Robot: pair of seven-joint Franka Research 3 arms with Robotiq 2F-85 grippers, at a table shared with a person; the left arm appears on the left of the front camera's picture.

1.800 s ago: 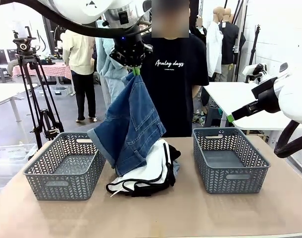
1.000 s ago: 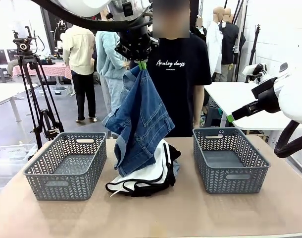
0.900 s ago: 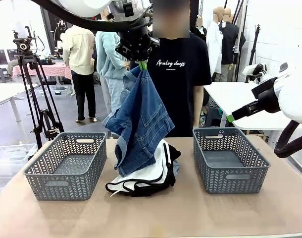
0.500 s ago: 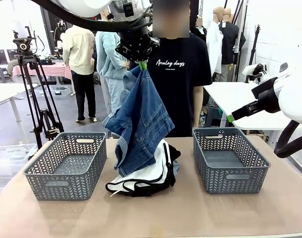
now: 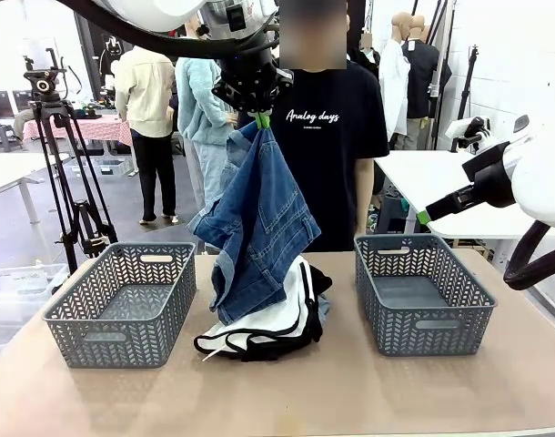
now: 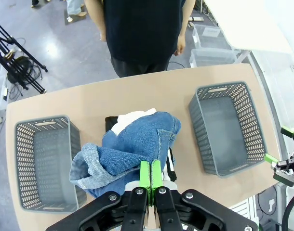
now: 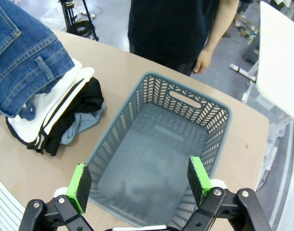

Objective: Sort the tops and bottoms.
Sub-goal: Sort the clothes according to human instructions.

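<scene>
Front view: left claw (image 5: 261, 119) clamps the dark blue denim (image 5: 259, 218) aloft; right claw (image 7: 139, 180) gapes empty.

Soft cloth, hard plastic, a dull brown table

The dark blue bottoms (image 5: 259, 218) are thick, rough denim cloth with stitched seams. The white top (image 5: 277, 320) looks soft and knitted. The left basket (image 5: 123, 335) and the right basket (image 5: 396, 332) are dull grey plastic full of little holes. The table (image 5: 368, 393) is smooth, brown, not shiny. The right arm (image 5: 543, 177) is glossy white.
</scene>
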